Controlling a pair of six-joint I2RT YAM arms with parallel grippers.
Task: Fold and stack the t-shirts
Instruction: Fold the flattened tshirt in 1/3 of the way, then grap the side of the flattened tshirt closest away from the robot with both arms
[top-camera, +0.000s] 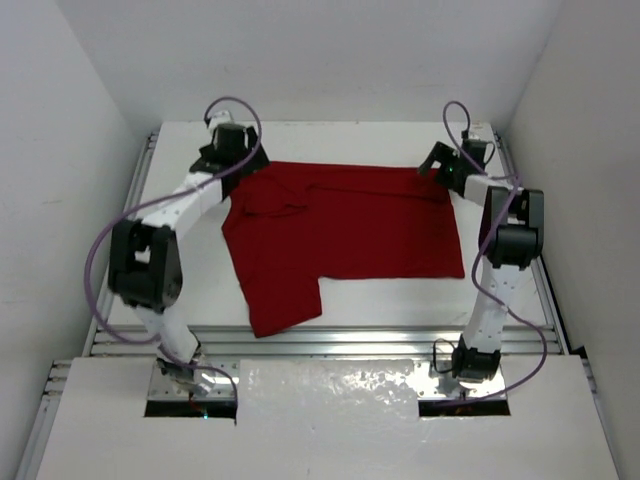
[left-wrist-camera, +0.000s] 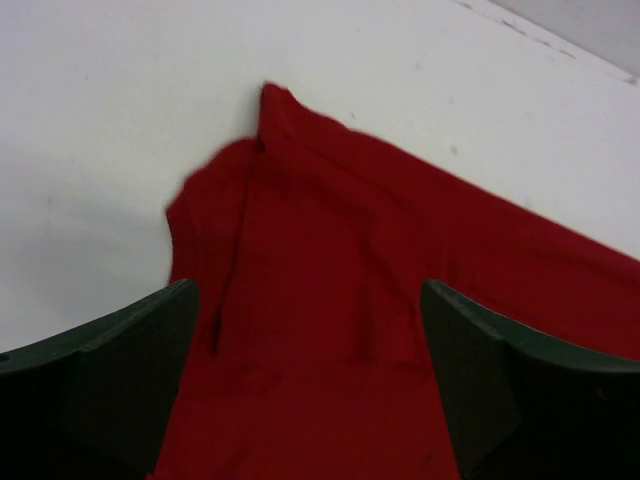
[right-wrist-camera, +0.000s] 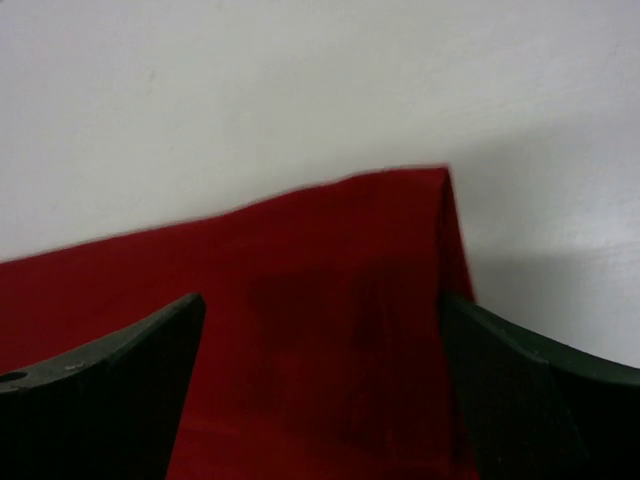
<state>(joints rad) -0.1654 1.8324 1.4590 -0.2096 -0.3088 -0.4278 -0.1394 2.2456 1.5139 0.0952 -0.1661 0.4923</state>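
A dark red t-shirt (top-camera: 345, 230) lies spread toward the white table's (top-camera: 390, 302) far edge. The left gripper (top-camera: 241, 166) and right gripper (top-camera: 438, 166) hover over its far corners, fingers apart.

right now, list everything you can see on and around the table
t-shirt: one, dark red, spread flat mid-table, one flap reaching toward the near left
table: one, white, under the shirt
rails: three sets, silver, along the table's near, left and right edges
walls: three, white, left, right and far sides
cables: two, purple, looping along each arm
arms: two, white and black, bases at the near edge
left hand: one, dark fingers, open over the shirt's far left corner
right hand: one, dark fingers, open over the shirt's far right corner
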